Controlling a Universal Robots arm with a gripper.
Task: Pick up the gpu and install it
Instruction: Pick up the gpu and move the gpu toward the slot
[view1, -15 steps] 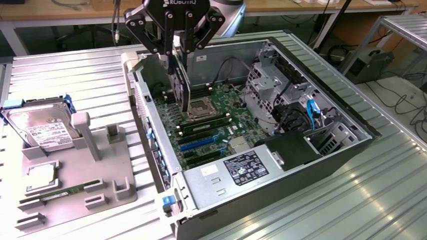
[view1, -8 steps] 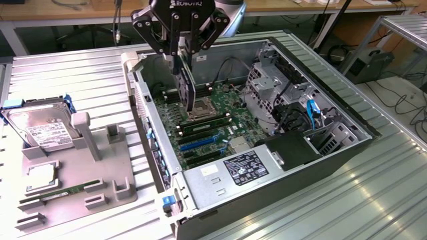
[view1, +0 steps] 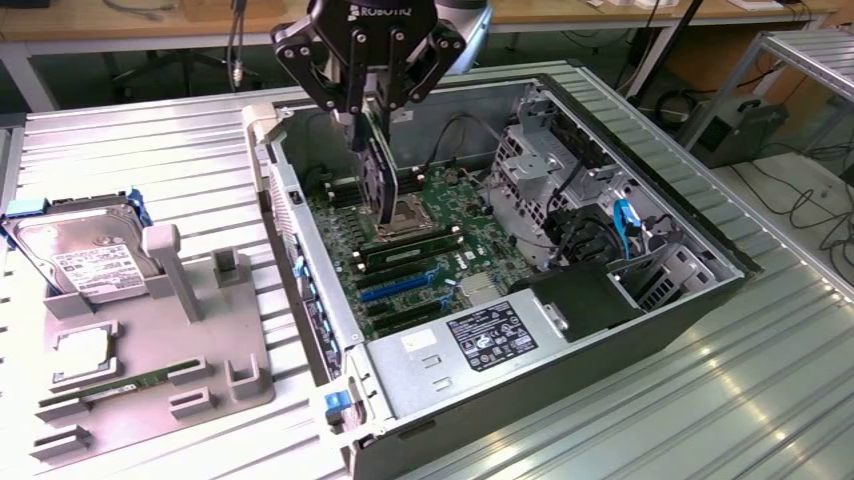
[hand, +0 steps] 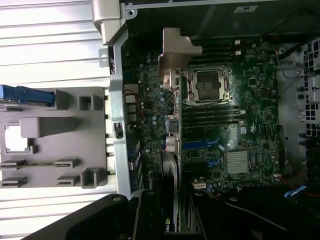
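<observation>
The gpu (view1: 382, 185) hangs on edge inside the open computer case (view1: 694, 235), just above the motherboard (view1: 427, 265) near the CPU socket (view1: 404, 228). My gripper (view1: 366, 118) is shut on the card's upper edge. In the wrist view the gpu (hand: 171, 145) appears edge-on, its silver end bracket (hand: 175, 52) at the far end and my gripper (hand: 169, 212) clamped on the near end. The blue expansion slots (hand: 202, 146) lie beside the card, lower on the board; whether the card touches the board I cannot tell.
A grey parts fixture (view1: 160, 345) sits at the exterior view's left, carrying a hard drive (view1: 83, 255), a CPU (view1: 83, 345) and a RAM stick (view1: 120, 385). Inside the case are a power supply (view1: 487, 335), a drive cage (view1: 534, 170) and cables (view1: 621, 225).
</observation>
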